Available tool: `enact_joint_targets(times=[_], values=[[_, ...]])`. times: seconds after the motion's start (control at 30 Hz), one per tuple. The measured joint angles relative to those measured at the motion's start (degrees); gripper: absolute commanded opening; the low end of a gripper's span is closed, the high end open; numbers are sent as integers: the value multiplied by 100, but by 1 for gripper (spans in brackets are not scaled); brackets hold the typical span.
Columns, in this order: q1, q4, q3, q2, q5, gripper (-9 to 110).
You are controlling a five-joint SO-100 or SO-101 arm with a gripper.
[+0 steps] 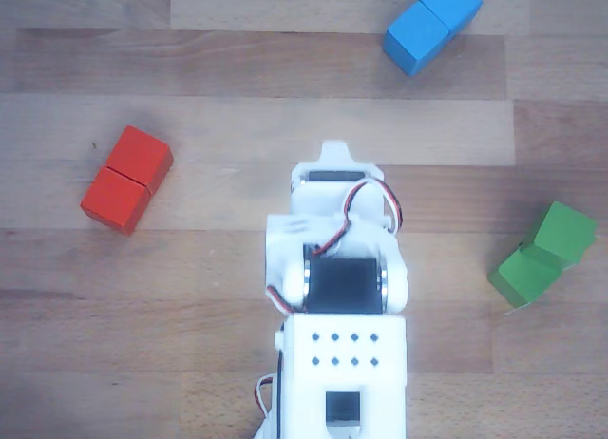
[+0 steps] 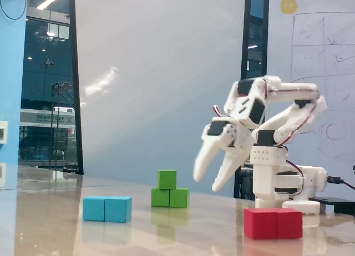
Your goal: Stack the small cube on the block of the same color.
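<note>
The small green cube (image 2: 166, 179) sits on top of the green oblong block (image 2: 170, 198), over its left half in the fixed view. In the other view the cube (image 1: 567, 232) rests on the far end of the block (image 1: 521, 276) at the table's right side. My gripper (image 2: 209, 181) is open and empty. It hangs above the table to the right of the green stack in the fixed view, apart from it and pointing down-left. In the other view the white arm (image 1: 337, 268) fills the middle and the fingertips are hard to make out.
A blue oblong block (image 1: 432, 26) lies at the top, right of centre, in the other view; it also shows in the fixed view (image 2: 107, 209). A red oblong block (image 1: 126, 179) lies at the left and shows in the fixed view (image 2: 273, 223), near the arm's base (image 2: 283, 187). The table is wooden.
</note>
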Motion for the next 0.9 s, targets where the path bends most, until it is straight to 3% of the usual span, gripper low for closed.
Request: enact_joint_targets(times=[0.3, 0.9], values=[[0, 18, 1274, 2013, -448, 0], [0, 1600, 1459, 3973, -114, 0]])
